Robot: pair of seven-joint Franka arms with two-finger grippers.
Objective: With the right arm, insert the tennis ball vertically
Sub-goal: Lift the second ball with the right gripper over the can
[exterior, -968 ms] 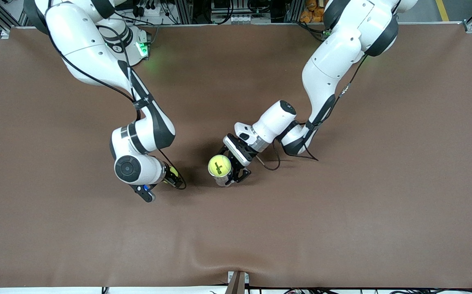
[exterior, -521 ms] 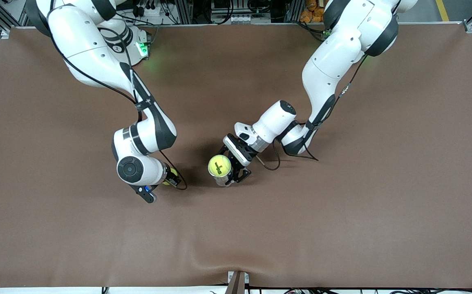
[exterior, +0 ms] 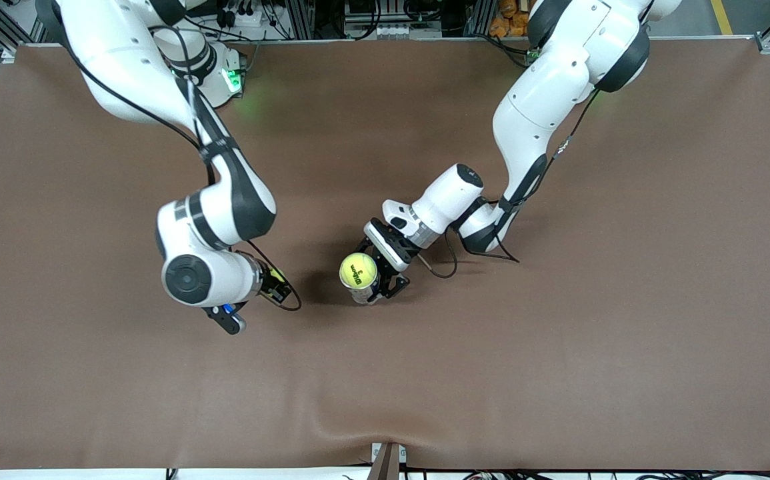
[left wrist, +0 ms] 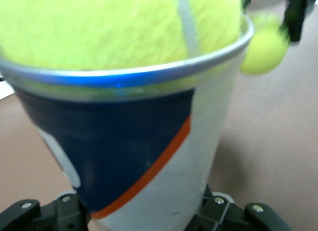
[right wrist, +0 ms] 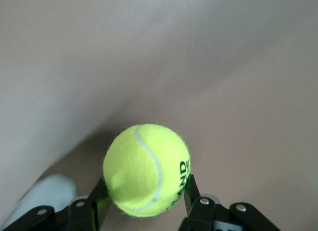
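Note:
My right gripper [exterior: 271, 283] is shut on a yellow tennis ball [right wrist: 146, 169] and holds it above the brown table [exterior: 558, 333], beside the can. In the front view only a sliver of this ball [exterior: 277, 274] shows under the wrist. My left gripper [exterior: 379, 285] is shut on an upright can [exterior: 360, 294] with a blue, orange and white label [left wrist: 149, 156]. A second tennis ball [exterior: 358, 270] sits in the can's open mouth [left wrist: 124, 77]. The left wrist view shows the right gripper's ball [left wrist: 263, 49] off to the side of the rim.
The brown table cloth is bare near the front edge. Cables and frame parts [exterior: 371, 20] line the robots' side. A pale blurred shape [right wrist: 44, 196] sits at the edge of the right wrist view.
The right arm has risen and shifted toward its own end of the table, carrying its ball. The left arm and the can have not moved.

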